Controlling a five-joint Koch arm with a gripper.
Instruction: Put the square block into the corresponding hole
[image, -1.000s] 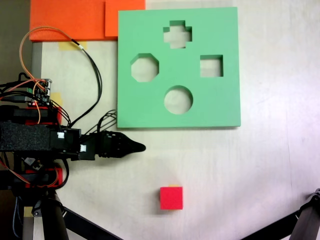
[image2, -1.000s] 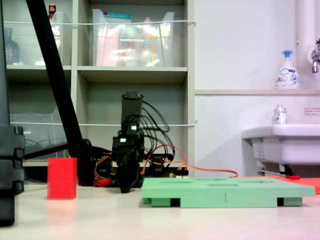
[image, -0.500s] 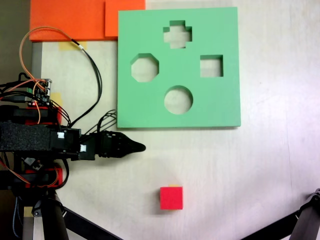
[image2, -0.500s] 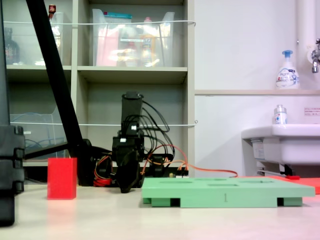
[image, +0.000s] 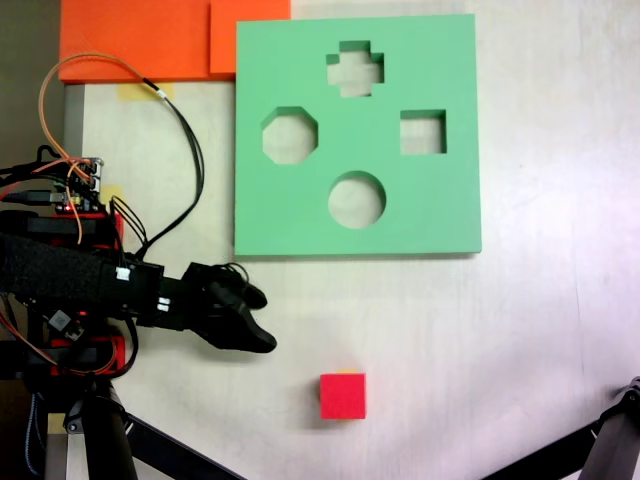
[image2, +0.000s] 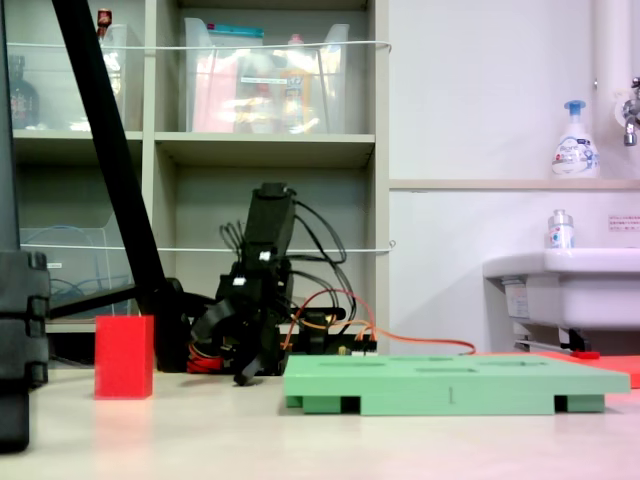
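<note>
End effector (image: 258, 320), fingers spread apart, sits up-left of the square block (image: 343, 396), untouching.

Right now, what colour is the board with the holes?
Green, clearest in the fixed view from above: board.

**Bright, even light, soft focus**

From above, the pale bench (image: 560, 300) is washed out with a pinkish cast, shadows faint. The red block (image: 343, 396) looks oversaturated. At bench level, the white wall (image2: 480, 90) glares mildly; the shelves (image2: 260, 150) are slightly blurred.
</note>
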